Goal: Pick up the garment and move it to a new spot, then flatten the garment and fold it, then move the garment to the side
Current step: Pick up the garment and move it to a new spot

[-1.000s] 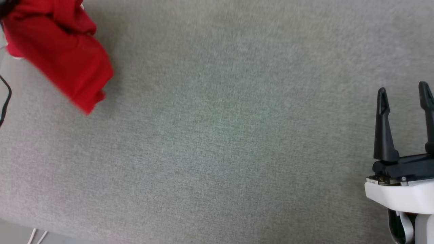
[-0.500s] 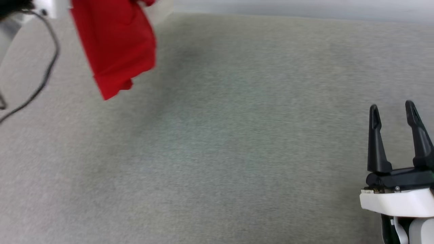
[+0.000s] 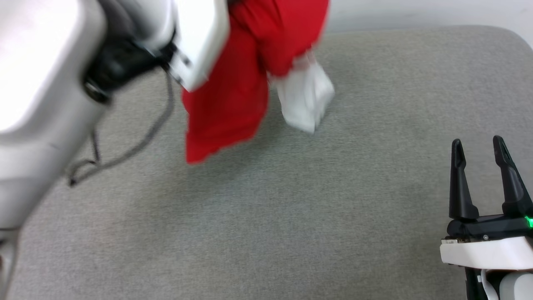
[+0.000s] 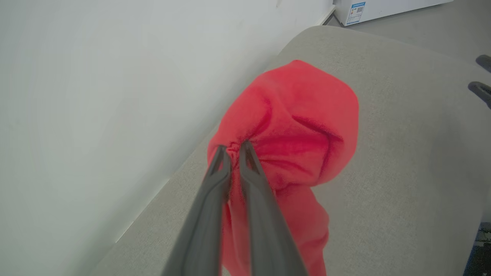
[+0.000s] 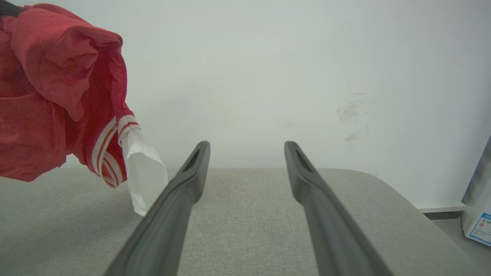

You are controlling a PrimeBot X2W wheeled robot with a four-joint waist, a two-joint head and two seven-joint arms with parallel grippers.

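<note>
Red soft-cloth T-shirt with white sleeves (image 3: 233,104) dangles bunched over the grey fabric surface (image 3: 291,216) — left gripper (image 4: 234,147) pinched on it, right gripper (image 3: 479,143) spread wide, empty. Carry step I'd say – next up, lower and release

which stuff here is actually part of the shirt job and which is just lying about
Job:
- garment, pinched in the shut left gripper
- right gripper, open and free
- grey pad, the surface to lay it on

Just about:
- white box by the wall
- cable on the left arm
</note>
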